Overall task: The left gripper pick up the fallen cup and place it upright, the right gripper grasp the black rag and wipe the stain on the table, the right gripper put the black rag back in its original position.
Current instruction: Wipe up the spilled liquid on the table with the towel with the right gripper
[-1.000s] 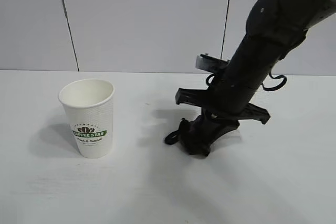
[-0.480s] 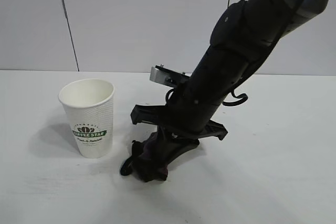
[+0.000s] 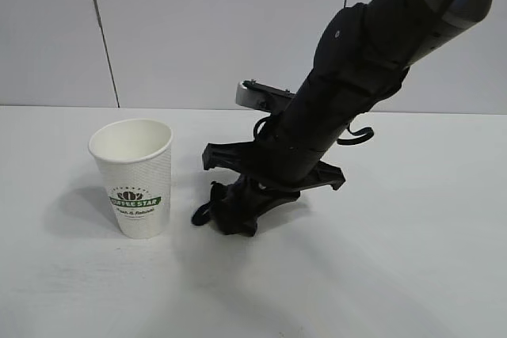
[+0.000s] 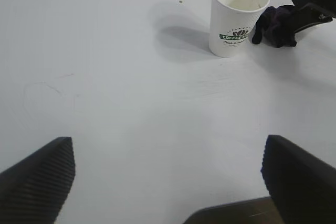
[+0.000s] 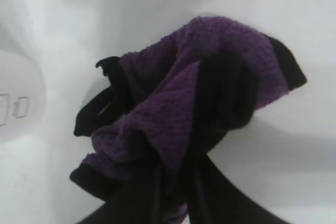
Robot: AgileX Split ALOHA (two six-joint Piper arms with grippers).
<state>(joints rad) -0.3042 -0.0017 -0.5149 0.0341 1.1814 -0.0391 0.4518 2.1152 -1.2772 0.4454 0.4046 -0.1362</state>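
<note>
Both fingers buried in black rag

Right gripper mostly buried in the bunched black rag in the exterior view; fingertips not visible there. Upper right arm cut off by the top and right edges. In the right wrist view, finger ends swallowed by purple folds of the rag. Left gripper showing only two finger ends at the frame's edge, body out of view. Stain hidden or not discernible anywhere. Small lettering under the cup logo too small to read.
</note>
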